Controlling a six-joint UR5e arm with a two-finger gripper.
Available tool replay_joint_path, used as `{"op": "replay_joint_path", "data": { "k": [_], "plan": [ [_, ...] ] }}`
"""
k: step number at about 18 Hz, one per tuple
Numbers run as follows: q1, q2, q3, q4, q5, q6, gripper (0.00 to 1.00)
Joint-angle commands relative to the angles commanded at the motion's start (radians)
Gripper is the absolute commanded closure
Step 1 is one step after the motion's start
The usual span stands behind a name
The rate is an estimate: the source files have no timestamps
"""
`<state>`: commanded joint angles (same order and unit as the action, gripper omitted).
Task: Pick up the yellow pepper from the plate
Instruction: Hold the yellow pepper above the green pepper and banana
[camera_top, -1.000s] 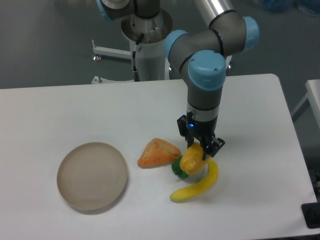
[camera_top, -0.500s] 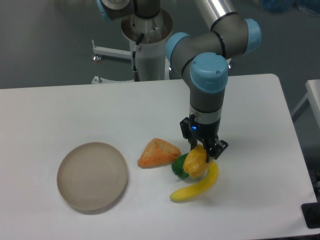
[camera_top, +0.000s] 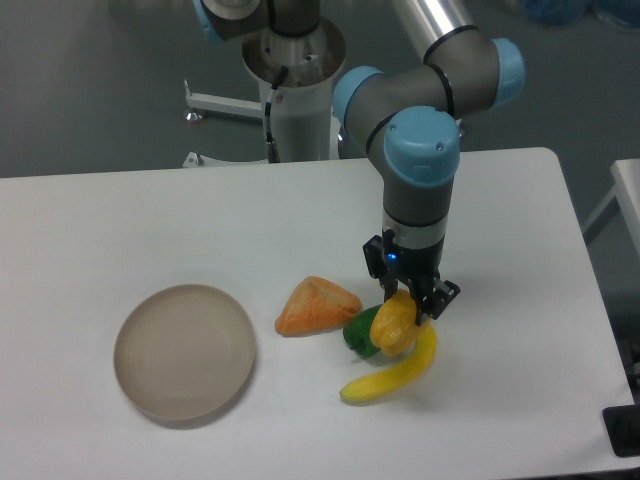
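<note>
The yellow pepper (camera_top: 393, 325) is between the fingers of my gripper (camera_top: 408, 303), which is shut on it, right of the table's middle. It hangs over the green pepper (camera_top: 355, 335) and the banana (camera_top: 395, 372); I cannot tell if it touches them. The beige plate (camera_top: 184, 350) lies far to the left with nothing on it.
An orange wedge-shaped lump (camera_top: 316, 305) lies left of the green pepper. The arm's base column (camera_top: 295, 95) stands behind the table's far edge. The table's right edge is near the gripper's side.
The gripper with the yellow pepper has shifted slightly to the right over the banana and green pepper. Nothing else moved.
</note>
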<state>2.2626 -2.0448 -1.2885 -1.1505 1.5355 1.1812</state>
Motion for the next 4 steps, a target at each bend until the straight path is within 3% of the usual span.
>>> {"op": "replay_joint_path", "data": {
  "k": [4],
  "plan": [
    [0.002,0.0,-0.005,0.005,0.0,0.0,0.55]
  ]
}}
